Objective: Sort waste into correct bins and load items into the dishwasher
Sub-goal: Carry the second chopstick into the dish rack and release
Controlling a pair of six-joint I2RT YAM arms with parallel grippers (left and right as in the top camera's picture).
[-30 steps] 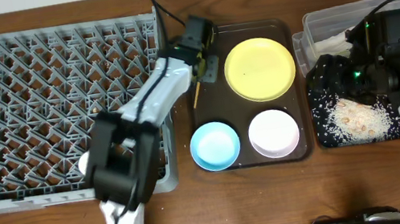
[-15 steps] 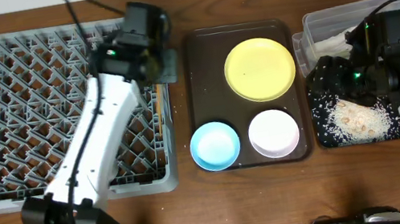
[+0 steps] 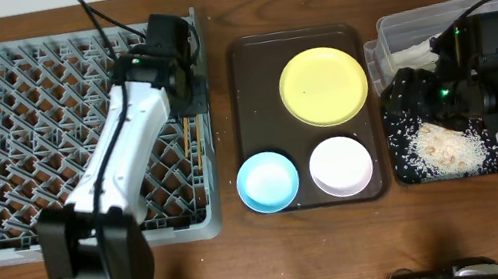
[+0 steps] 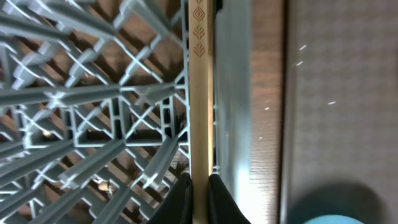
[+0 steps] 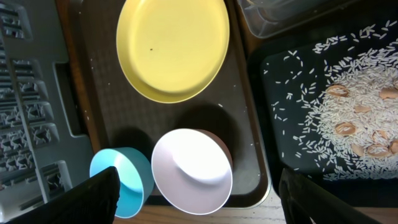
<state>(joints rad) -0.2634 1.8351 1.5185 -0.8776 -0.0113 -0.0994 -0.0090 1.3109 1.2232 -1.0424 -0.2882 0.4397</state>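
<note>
Clamped in the left gripper (image 4: pixel 199 186) at the right wall of the grey pegged plastic dish rack (image 4: pixel 93 112), the thin wooden chopstick (image 4: pixel 201 93) could slide out over the edge if released askew; the right gripper (image 5: pixel 199 177) hangs open

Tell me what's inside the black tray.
Loose rice grains lie scattered across the black tray, heaped around a few tan scraps. From overhead the right arm covers the tray's top part; the wrist view cuts off its right edge.
</note>
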